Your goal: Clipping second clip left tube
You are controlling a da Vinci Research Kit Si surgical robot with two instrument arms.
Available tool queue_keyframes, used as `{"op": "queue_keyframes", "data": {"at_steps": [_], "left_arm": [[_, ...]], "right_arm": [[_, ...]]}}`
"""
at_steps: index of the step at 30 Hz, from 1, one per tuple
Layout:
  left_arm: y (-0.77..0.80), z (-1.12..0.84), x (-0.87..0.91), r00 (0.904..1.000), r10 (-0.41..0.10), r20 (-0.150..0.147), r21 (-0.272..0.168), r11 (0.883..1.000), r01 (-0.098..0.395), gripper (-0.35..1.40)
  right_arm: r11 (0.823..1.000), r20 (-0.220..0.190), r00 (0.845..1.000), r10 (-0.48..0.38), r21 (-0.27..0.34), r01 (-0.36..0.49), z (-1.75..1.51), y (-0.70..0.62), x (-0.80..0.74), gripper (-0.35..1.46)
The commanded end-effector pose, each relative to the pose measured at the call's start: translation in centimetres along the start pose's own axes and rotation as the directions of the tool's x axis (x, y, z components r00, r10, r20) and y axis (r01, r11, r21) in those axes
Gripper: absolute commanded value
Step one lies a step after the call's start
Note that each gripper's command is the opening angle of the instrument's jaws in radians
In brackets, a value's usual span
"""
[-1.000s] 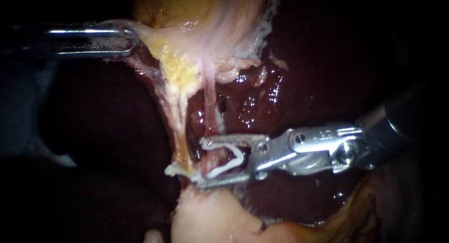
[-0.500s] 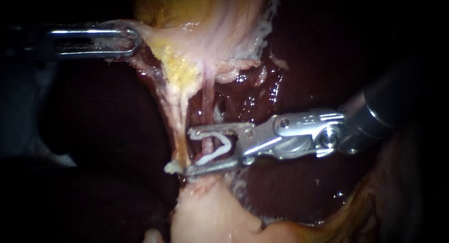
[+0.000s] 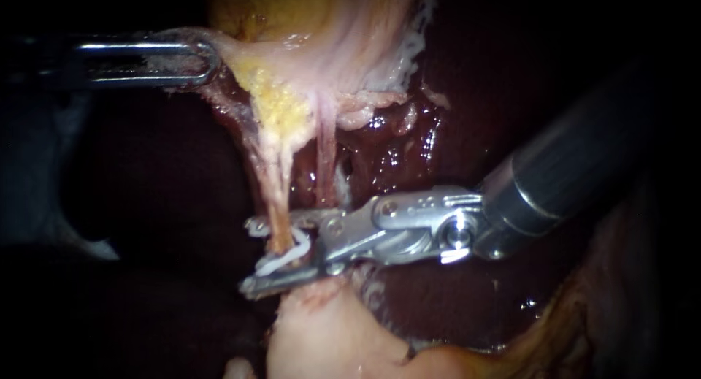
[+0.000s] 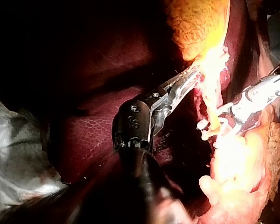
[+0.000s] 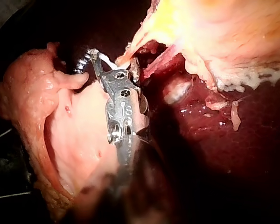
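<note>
White clip (image 3: 281, 258), cradled in my right instrument's (image 3: 250, 256) half-spread jaws, has slid leftward and now seemingly straddles the left tube (image 3: 272, 193), ready for closing, while my left instrument's (image 3: 197, 61) jaws pinch pale tissue (image 3: 237, 56) taut.

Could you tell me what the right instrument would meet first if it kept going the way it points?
The left tube: the right instrument straddles it, its jaws holding the white clip. Beyond the tube the way looks dark and free, though depth is unclear.

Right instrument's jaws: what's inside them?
A white clip with the left tube passing through it. The right tube goes behind the upper jaw, so I can't see whether it is inside too.
</note>
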Motion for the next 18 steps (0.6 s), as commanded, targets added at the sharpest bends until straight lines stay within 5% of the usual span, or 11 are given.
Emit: {"op": "queue_keyframes", "data": {"at_steps": [1, 12, 18], "left_arm": [[0.00, 0.00, 0.00, 1.0000, 0.000, 0.000, 0.000, 1.000, 0.000, -0.35], [-0.08, -0.04, 0.02, 1.0000, 0.001, 0.001, -0.001, 1.000, -0.001, -0.35], [-0.08, -0.04, 0.02, 1.0000, 0.001, 0.001, -0.001, 1.000, -0.001, -0.35]], "right_arm": [[1.000, -0.004, 1.000, -0.002, 0.010, 0.002, 0.01, -0.04, 0.02, 0.48], [0.998, -0.027, 1.000, 0.009, 0.070, -0.007, 0.12, -0.43, 0.14, 0.47], [0.997, -0.030, 0.999, 0.013, 0.075, -0.011, 0.14, -0.51, 0.18, 0.45]]}}
